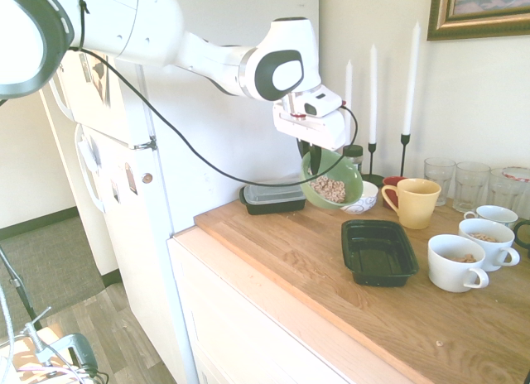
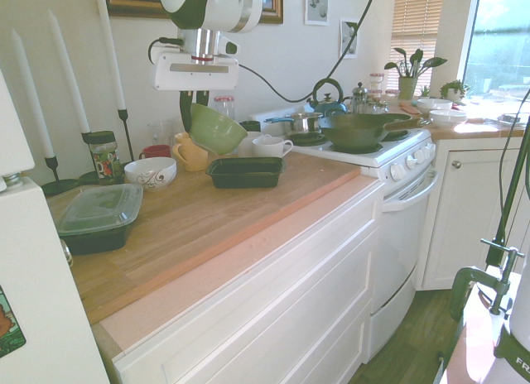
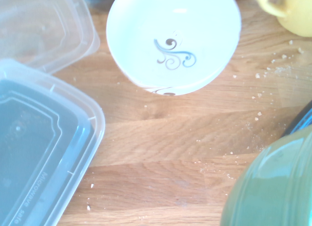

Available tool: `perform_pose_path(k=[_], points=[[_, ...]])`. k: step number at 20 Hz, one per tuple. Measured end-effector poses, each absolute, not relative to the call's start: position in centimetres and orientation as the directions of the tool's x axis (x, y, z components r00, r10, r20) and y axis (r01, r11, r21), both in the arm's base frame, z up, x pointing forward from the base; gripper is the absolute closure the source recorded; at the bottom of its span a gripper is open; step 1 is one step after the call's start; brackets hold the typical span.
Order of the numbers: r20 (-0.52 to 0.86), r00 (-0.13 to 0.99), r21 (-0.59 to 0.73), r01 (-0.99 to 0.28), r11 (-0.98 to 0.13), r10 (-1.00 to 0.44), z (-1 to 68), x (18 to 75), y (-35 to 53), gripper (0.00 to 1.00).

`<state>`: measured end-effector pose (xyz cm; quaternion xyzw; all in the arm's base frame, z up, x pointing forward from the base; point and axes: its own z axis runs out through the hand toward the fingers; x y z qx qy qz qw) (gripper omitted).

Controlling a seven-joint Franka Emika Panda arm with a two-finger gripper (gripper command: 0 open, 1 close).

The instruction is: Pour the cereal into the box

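Note:
A green bowl (image 1: pixel 333 179) hangs tilted above the wooden counter, and my gripper (image 1: pixel 315 158) is shut on its rim. Inside it lies the cereal (image 1: pixel 330 188), a small heap of pale tan bits. The box (image 1: pixel 379 251), a shallow glossy black tray, sits on the counter in front of and to the right of the bowl, with nothing in it. In the second exterior view the green bowl (image 2: pixel 215 128) hangs left of and above the box (image 2: pixel 246 171). The wrist view shows the green bowl's outer wall (image 3: pixel 273 187) at one corner.
A white bowl with a swirl pattern (image 3: pixel 173 41) and a dark container with a clear lid (image 1: pixel 273 197) stand behind the green bowl. A yellow mug (image 1: pixel 411 202), several white cups (image 1: pixel 454 263), glasses (image 1: pixel 470 184) and tall candles (image 1: pixel 409 69) stand to the right.

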<state>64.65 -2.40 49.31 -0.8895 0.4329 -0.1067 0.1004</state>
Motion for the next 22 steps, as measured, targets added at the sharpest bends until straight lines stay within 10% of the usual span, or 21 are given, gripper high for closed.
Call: perform_pose_path(k=[22], points=[[-0.334, 0.609, -0.529, -0.753, -0.392, -0.719, 45.5, 70.8, -18.5, 1.00]])
